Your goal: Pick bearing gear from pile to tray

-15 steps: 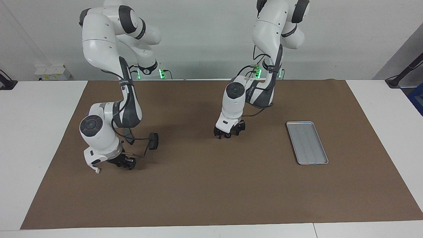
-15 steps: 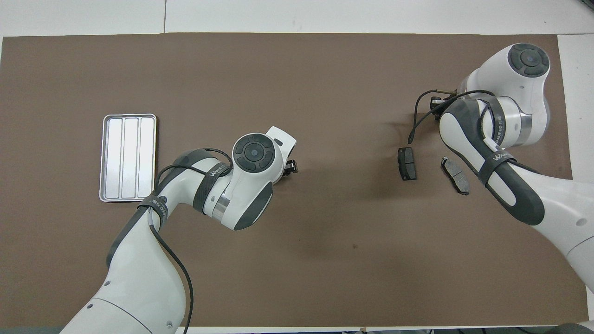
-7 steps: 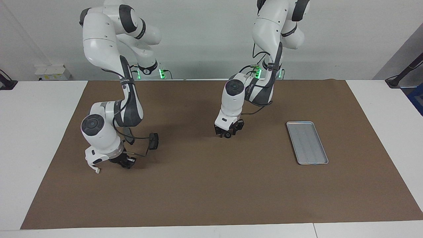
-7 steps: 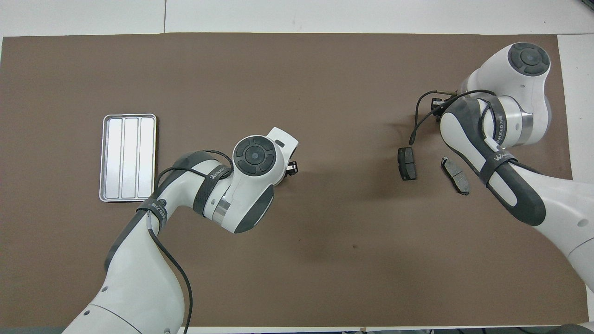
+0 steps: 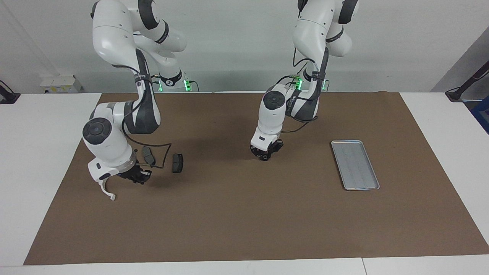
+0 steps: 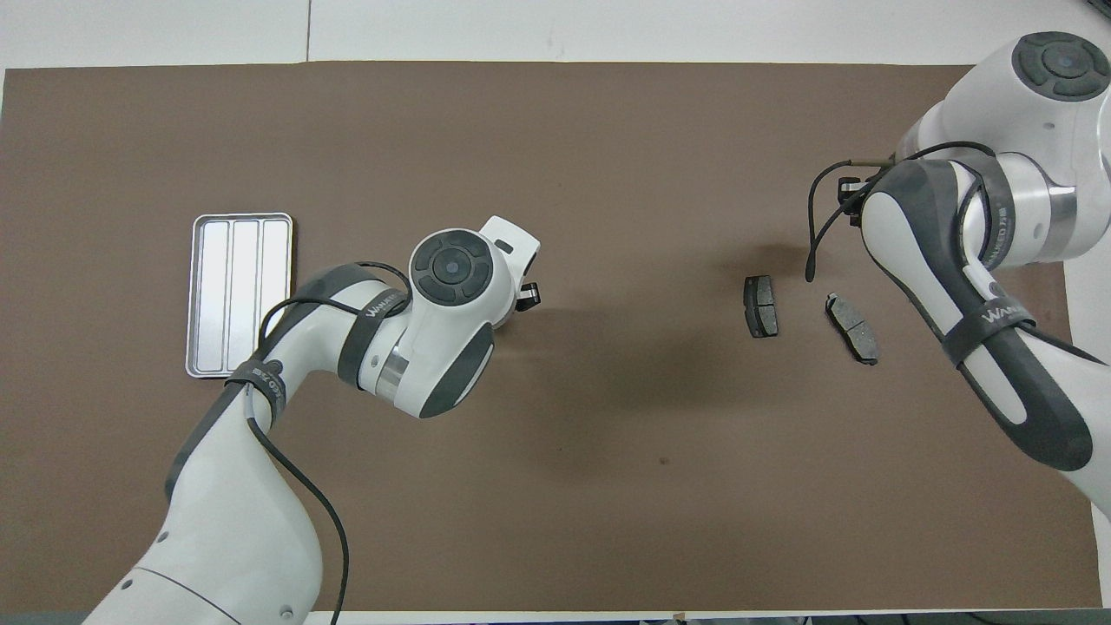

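My right gripper (image 5: pixel 138 178) was rising over the mat just beside the two brake pads (image 5: pixel 177 163) of the pile; I could not tell whether it held anything. My left gripper (image 5: pixel 265 154) waited mid-table. No bearing gear showed, so I risked carrying nothing, or a wrong part, to the bare tray (image 5: pixel 354 164), well apart at the left arm's end.

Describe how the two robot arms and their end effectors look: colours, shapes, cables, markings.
Both arms are glossy white, rounded shells with dark grey joint sections and round dark grey caps on the wrist joints. A black cable runs along each arm, held by dark straps with white lettering. The left end effector and right end effector are black on white wrist blocks. Green lights glow at both bases.
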You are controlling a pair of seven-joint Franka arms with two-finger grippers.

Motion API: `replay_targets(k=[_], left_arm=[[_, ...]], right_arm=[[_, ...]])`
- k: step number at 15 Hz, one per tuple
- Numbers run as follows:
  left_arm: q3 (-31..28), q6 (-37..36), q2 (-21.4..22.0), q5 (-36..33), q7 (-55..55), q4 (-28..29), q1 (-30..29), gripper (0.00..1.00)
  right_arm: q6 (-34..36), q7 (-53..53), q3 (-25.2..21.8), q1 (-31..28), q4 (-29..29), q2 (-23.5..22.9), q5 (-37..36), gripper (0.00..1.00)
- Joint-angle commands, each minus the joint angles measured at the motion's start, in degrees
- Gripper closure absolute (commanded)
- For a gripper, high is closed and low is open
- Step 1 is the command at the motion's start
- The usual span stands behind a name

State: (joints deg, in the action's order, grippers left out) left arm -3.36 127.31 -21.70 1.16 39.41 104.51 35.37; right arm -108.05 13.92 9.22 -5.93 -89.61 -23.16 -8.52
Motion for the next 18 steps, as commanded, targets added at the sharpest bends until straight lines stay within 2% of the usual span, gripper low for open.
replay_targets(k=[1, 4, 6, 8, 9, 12, 15, 18], left_arm=[[0.11, -12.39, 8.66, 0.6, -10.98, -4.03, -8.96, 1.0], [0.02, -21.29, 10.8, 0.6, -26.87, -8.53, -20.48, 1.0], [-0.06, -21.58, 11.59, 0.69, -41.02, -7.4, -28.39, 1.0], [-0.06, -18.43, 13.16, 0.69, -51.58, -3.02, -34.12, 1.0], [-0.06, -15.02, 14.39, 0.69, -53.72, 1.27, -35.1, 1.0], [-0.06, -4.02, 17.12, 0.69, -54.09, 12.62, -35.46, 1.0], [-0.06, -2.68, 17.39, 0.69, -54.09, 16.59, -35.37, 1.0], [-0.06, 0.47, 17.74, 0.69, -54.09, 20.63, -35.19, 1.0]], right_arm=[[8.0, 2.49, 0.19, 4.34, 5.03, 1.19, -0.09, 1.0], [13.82, 17.66, 0.63, 11.71, 9.61, 1.19, 2.09, 1.0], [12.96, 28.92, 0.63, 16.46, 9.98, 1.11, 4.73, 1.0], [12.08, 37.37, 0.72, 20.15, 9.89, 1.1, 7.63, 1.0], [11.21, 41.5, 0.72, 22.35, 9.45, 1.02, 9.3, 1.0], [2.62, 53.73, 0.63, 28.77, 6.3, -0.73, 9.84, 1.0], [-5.91, 58.84, 0.63, 31.94, 1.11, -1.61, 9.84, 1.0], [-13.2, 64.81, 0.45, 35.63, 1.63, -7.57, 8.0, 1.0]])
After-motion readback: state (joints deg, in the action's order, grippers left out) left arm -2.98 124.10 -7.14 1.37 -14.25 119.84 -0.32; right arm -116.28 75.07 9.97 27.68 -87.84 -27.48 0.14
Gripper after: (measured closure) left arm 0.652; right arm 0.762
